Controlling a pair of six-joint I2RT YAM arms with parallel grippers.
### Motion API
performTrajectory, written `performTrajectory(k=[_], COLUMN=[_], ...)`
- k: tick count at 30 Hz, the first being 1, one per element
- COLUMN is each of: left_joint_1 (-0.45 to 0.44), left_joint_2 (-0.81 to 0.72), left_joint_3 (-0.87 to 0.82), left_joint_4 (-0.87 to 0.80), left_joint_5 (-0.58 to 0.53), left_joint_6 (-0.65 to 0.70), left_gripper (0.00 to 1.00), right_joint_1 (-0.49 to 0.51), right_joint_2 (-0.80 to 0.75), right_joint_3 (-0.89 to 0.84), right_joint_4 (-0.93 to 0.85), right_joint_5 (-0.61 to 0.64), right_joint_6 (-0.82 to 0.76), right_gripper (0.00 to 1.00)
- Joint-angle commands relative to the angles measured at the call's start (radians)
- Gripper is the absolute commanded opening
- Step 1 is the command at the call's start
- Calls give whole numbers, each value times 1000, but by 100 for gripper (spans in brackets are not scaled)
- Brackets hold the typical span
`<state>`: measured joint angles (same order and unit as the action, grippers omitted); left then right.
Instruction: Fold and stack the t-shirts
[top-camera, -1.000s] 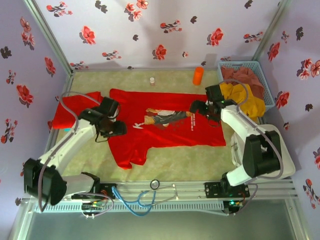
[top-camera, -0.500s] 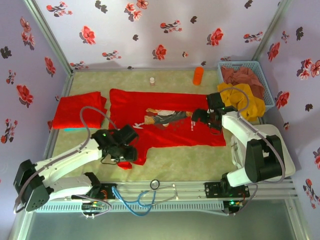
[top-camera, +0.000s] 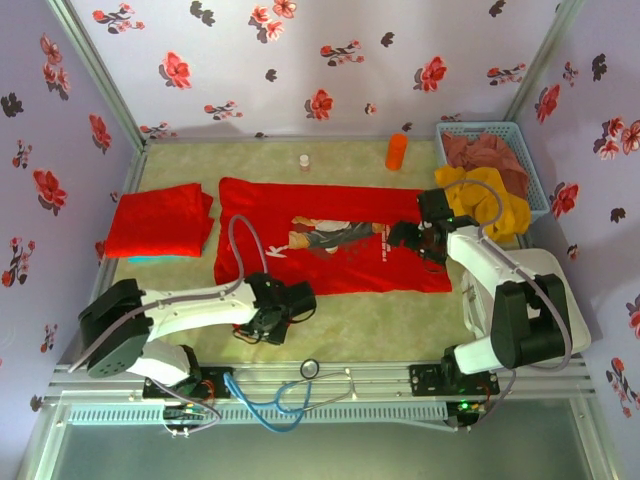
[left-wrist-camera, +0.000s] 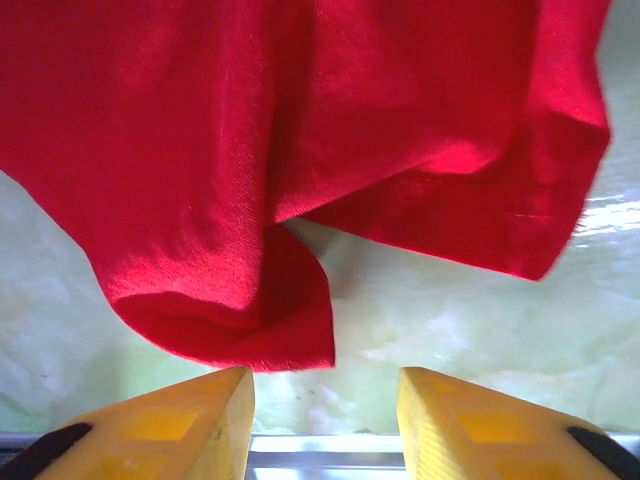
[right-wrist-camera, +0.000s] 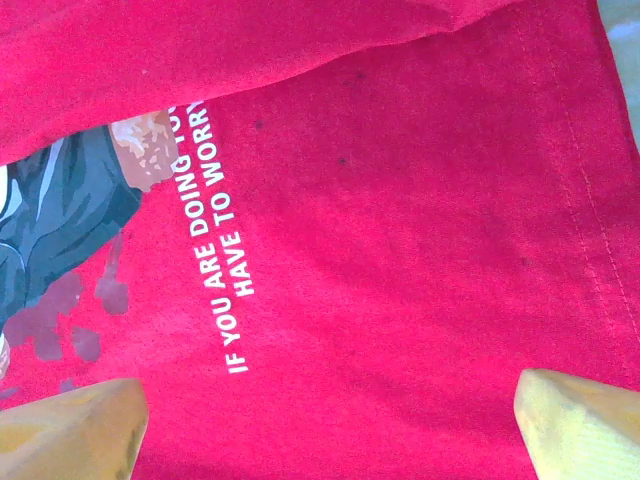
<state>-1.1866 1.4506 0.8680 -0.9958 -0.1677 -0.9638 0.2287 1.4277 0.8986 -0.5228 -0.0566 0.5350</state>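
Across the middle of the table (top-camera: 400, 320) a red printed t-shirt (top-camera: 340, 272) is spread flat, its picture and white lettering turned up. Its near left corner is bunched into a loose fold. A second red t-shirt (top-camera: 160, 220) is laid folded at the table's left edge, just beside the first. A blue basket (top-camera: 480, 127) is set in the far right corner, heaped with yellow and dull red cloth. The left gripper (left-wrist-camera: 322, 385) is seen low at the shirt's near side, jaws apart with nothing between them, the bunched corner just ahead of the fingertips. The right gripper (right-wrist-camera: 330, 420) is spread wide over the lettered chest; contact cannot be told. An orange cylinder (top-camera: 397, 151) and a small bottle (top-camera: 304, 160) are stood near the far edge
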Motion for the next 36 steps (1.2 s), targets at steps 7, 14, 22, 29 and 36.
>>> performTrajectory(k=[7, 14, 22, 29, 36], left_joint_1=[-10, -20, -40, -41, -40], left_joint_2=[62, 104, 119, 161, 152], left_joint_3=[6, 19, -1, -7, -3], left_joint_4=[-29, -24, 6, -1, -9], left_joint_5=[-73, -62, -23, -28, -50], left_joint_6=[48, 91, 144, 158, 153], left_gripper=[42, 34, 35, 33, 13], right_joint_1=[-28, -45, -108, -136, -153], right_joint_2=[-10, -6, -15, -54, -71], right_joint_3=[-15, -18, -76, -102, -118], right_joint_4=[-9, -9, 10, -8, -48], right_joint_5=[-23, -23, -61, -49, -32], right_joint_6=[15, 17, 89, 80, 97], right_gripper=[95, 95, 91, 90, 88])
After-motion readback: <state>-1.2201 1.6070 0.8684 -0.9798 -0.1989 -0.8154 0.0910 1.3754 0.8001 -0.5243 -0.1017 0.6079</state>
